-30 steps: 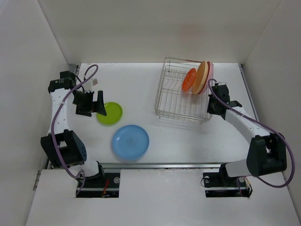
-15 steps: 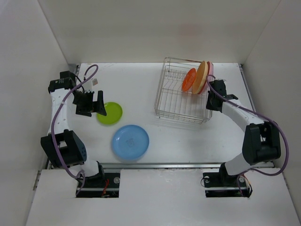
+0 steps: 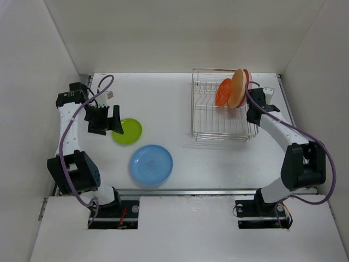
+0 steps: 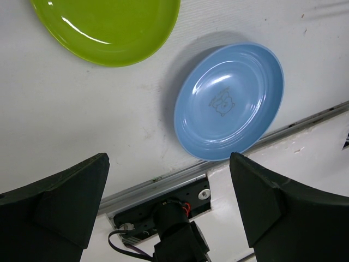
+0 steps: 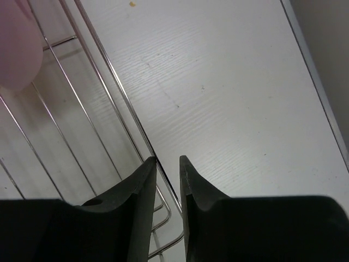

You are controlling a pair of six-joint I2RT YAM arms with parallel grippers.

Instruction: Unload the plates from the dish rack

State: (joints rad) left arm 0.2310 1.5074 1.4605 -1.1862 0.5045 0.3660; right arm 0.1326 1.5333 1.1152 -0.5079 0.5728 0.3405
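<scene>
The wire dish rack (image 3: 203, 117) stands at the back right, square to the table. In it stand an orange-red plate (image 3: 223, 91), a pale yellow-orange plate (image 3: 238, 88) and a sliver of a pink plate (image 3: 247, 75). My right gripper (image 3: 252, 107) is at the rack's right rim. In the right wrist view it (image 5: 168, 161) is slightly open beside the rim wire (image 5: 98, 49), with the pink plate (image 5: 19, 43) at upper left. The lime green plate (image 3: 127, 131) and the blue plate (image 3: 151, 164) lie flat on the table at left. My left gripper (image 3: 112, 121) hangs open and empty beside the green plate.
White walls close in the table on three sides. In the left wrist view the green plate (image 4: 109, 27) and the blue plate (image 4: 229, 101) lie beyond my open left gripper (image 4: 169, 158), with the table's front rail (image 4: 163, 177) and the arm base below.
My right gripper has started to open at the rack's right rim, and the rack with its plates has shifted right and turned square to the table. The left arm has not moved.
</scene>
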